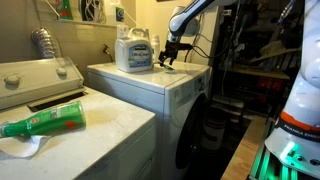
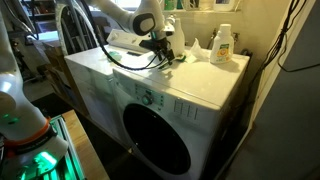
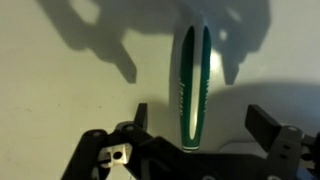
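While gripper (image 3: 200, 118) stands spread | green-and-white tube (image 3: 193, 70) lies between its jaws, touching neither | on washer top (image 3: 60, 90)

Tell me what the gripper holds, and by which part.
Nothing: the open gripper straddles a slim green-and-white tube, its fingers apart from it.

Both exterior views face the white front-loading washing machine (image 1: 150, 88) from opposite sides; the wrist view looks closely down past the gripper (image 3: 199, 110).
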You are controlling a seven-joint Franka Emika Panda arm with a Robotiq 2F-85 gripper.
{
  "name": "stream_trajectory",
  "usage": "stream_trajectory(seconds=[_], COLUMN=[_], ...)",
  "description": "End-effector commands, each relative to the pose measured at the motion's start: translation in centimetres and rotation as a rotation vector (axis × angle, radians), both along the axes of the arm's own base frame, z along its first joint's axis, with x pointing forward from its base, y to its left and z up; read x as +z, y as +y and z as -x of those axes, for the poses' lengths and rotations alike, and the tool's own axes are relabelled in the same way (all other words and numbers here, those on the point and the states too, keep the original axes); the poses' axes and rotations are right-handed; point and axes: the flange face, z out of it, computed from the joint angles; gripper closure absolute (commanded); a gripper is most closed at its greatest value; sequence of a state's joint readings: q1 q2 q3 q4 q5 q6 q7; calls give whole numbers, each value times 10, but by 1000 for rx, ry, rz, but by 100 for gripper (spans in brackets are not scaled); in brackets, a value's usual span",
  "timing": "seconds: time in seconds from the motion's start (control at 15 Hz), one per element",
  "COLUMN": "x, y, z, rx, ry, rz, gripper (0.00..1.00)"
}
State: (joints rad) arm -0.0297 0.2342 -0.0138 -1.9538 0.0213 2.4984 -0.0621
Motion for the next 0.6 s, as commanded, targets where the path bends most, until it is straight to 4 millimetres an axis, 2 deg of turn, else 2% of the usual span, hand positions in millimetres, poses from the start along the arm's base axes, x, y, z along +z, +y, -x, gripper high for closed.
stream_trajectory(seconds=[0.0,0.13,0.2,0.33,0.53], x=[-8,-11,-12,-14,-14], y=[-1,0,1,2,3], z=[-10,-13,-14,-15,-17], rx=[13,15,17,20,20], ry=[-15,-15,-13,-4,-1], rz=[-8,-12,-15,-9,-3], gripper=[0,0,25,34,58])
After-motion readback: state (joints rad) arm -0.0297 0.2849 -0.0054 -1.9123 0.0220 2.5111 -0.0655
